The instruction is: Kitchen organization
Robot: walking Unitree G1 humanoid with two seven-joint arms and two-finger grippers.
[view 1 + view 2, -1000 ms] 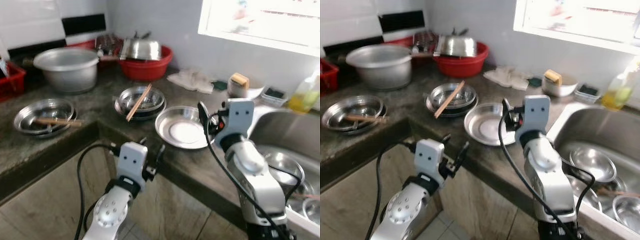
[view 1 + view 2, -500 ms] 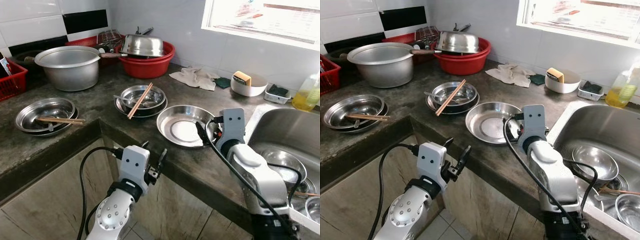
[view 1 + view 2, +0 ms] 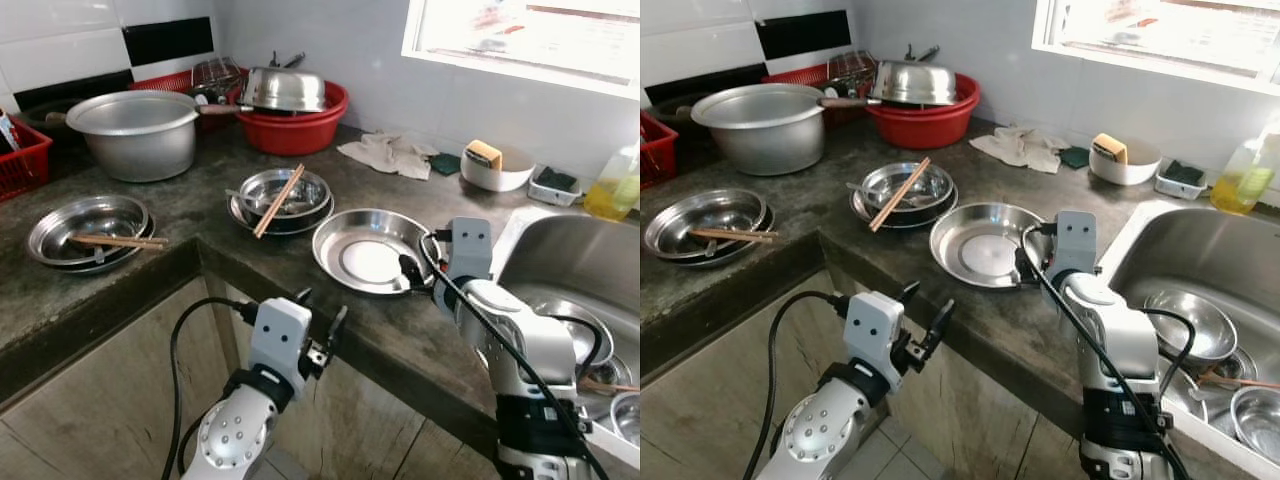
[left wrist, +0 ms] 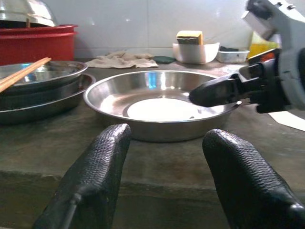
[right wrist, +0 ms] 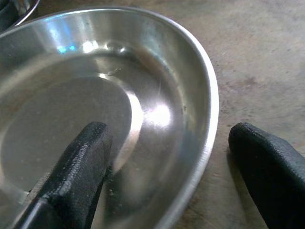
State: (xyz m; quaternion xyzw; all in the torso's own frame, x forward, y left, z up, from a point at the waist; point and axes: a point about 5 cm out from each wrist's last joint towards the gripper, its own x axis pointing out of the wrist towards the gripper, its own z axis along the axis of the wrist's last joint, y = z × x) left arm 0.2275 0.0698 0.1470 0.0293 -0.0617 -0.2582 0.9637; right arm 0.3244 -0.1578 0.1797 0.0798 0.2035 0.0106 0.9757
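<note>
From the head, the wide shiny steel plate (image 3: 368, 262) lies on the dark stone table (image 3: 200, 215) near the steel sink (image 3: 585, 270). The right gripper (image 3: 408, 270) is at its rim, lower than before. The left gripper (image 3: 322, 335) is at the table edge.

In the left wrist view, its fingers (image 4: 97, 167) are wide apart, holding nothing.

In the right wrist view, one finger (image 5: 78, 167) is inside the plate and the other outside, wide apart around the rim.
</note>
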